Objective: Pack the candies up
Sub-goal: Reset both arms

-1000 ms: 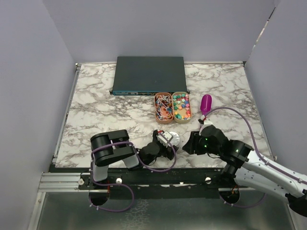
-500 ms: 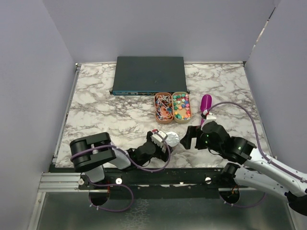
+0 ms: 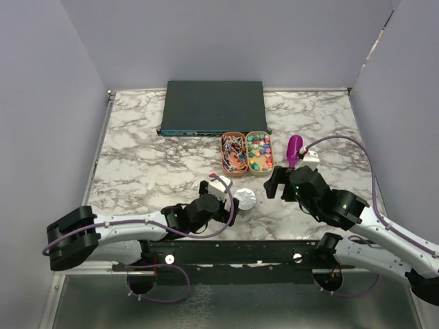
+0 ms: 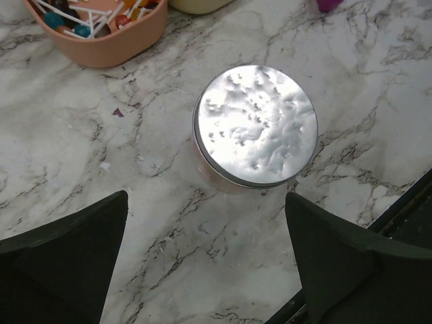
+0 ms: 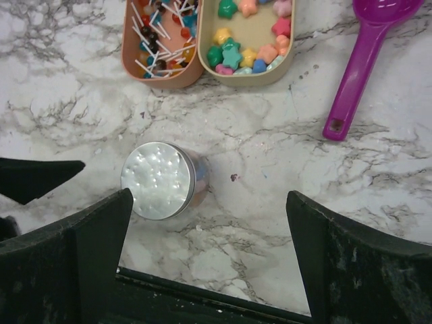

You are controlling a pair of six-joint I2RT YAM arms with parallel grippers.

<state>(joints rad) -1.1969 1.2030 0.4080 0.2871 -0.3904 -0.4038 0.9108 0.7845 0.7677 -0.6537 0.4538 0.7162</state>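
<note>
Jaws wide on both arms, nothing gripped! From above, the left gripper point(image 3: 228, 194) sits just left of the silver-lidded jar point(image 3: 245, 199) and the right gripper point(image 3: 276, 186) just right of it. The candies point(image 3: 259, 152) lie in two trays point(image 3: 260, 173) beyond the jar, with the purple scoop point(image 3: 295, 147) beyond it and to the right. Left wrist: jar dead ahead between spread fingers, lid on, untouched. Right wrist: jar capped, candies in both trays, scoop lying free. I'd call the jar sealed and the packing about done, though its contents stay hidden.
</note>
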